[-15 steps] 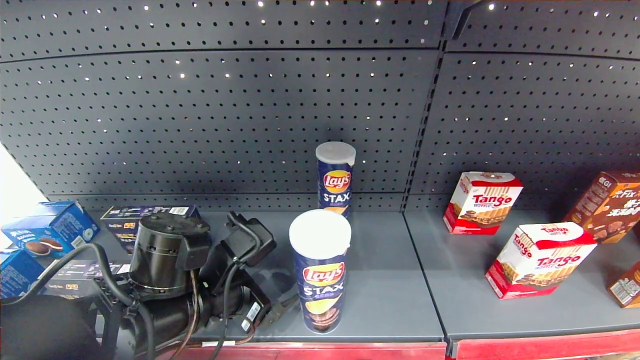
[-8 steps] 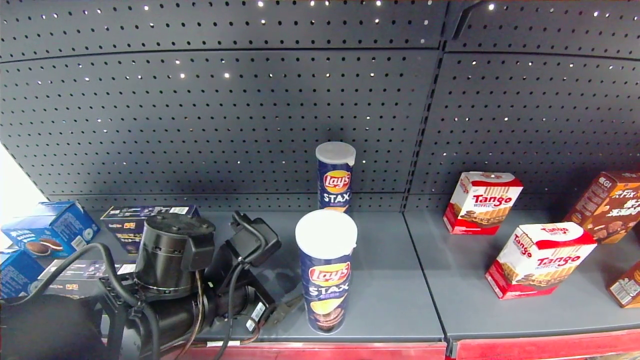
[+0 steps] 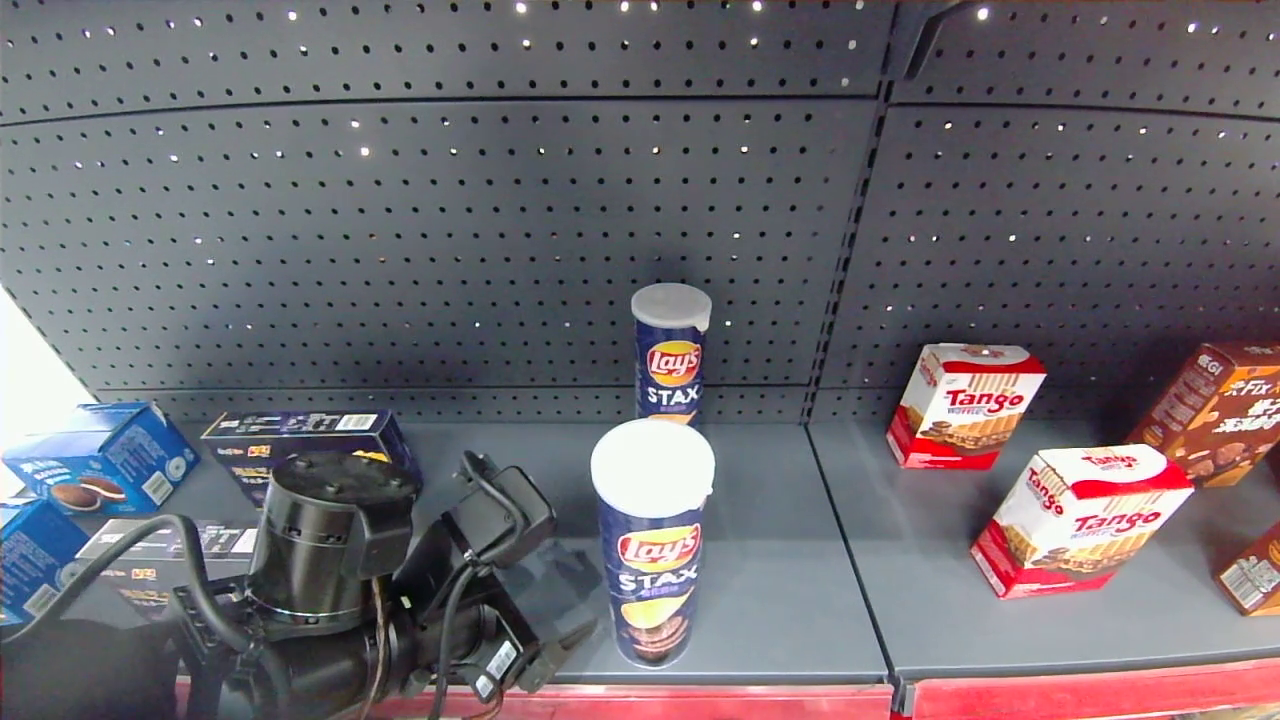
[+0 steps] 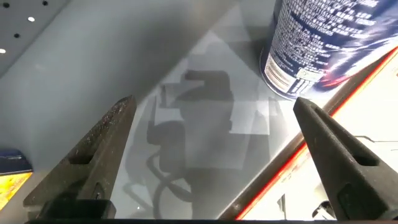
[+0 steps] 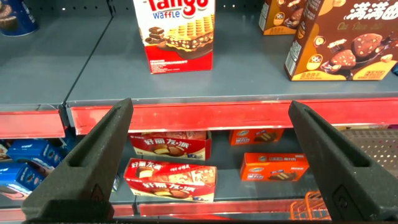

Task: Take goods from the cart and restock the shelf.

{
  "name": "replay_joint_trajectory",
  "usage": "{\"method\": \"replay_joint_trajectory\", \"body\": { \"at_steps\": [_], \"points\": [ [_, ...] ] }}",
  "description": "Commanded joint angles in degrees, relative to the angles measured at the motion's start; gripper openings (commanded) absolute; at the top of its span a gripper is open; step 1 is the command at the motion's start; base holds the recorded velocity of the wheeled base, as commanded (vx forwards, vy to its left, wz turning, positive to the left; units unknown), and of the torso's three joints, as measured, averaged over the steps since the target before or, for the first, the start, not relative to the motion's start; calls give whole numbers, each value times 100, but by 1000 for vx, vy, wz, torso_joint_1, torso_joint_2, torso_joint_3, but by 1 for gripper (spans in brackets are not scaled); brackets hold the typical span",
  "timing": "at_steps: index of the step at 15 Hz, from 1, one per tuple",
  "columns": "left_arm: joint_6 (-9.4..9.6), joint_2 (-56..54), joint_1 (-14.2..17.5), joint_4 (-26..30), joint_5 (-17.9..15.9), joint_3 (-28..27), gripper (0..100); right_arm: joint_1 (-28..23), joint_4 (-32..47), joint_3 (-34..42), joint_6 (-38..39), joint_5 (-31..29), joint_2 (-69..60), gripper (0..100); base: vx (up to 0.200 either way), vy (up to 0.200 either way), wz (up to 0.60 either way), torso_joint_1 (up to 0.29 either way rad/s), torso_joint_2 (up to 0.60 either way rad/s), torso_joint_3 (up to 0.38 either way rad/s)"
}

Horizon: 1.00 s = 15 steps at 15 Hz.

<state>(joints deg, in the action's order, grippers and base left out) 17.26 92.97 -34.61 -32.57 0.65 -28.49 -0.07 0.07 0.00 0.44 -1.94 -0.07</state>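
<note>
Dark-blue cylindrical crisp can with a white plastic lid (image 3: 652, 540): stands upright on the grey metal shelf (image 3: 780, 600), close to the red front edge strip (image 3: 640, 700). Nothing touches it. A second can of the same kind (image 3: 671, 350) stands straight behind it, against the perforated back panel (image 3: 500, 250).

Left gripper (image 4: 214, 106): low over the shelf, just left of the front can. Jaws spread wide, nothing between them, only bare shelf. The can's base sits off to one side, apart from both fingers.

Right gripper (image 5: 211, 107): jaws also wide apart and empty. Held out in front of the shelf, to the right of the can, facing a red-and-white wafer box (image 5: 177, 34).

Step, as I read it: this can is still being nudged right into place, so this item isn't done yet. Next move calls for moving the left gripper back to the can and pushing it further right. It is tall, narrow and near the edge, so it likely tips easily. After that, back to the cart for another item.
</note>
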Motion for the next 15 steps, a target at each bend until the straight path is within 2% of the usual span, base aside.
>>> {"method": "replay_joint_trajectory", "body": {
  "at_steps": [1,5,15],
  "points": [
    [-4,-68,-11,-3,-3,-43,100,-1,1,0,0,0,7,100,0,0,0,0,0,0],
    [-30,37,-90,-3,6,-236,100,-1,1,0,0,0,7,100,0,0,0,0,0,0],
    [-65,248,16,-3,14,-456,100,-1,1,0,0,0,7,100,0,0,0,0,0,0]
  ]
}}
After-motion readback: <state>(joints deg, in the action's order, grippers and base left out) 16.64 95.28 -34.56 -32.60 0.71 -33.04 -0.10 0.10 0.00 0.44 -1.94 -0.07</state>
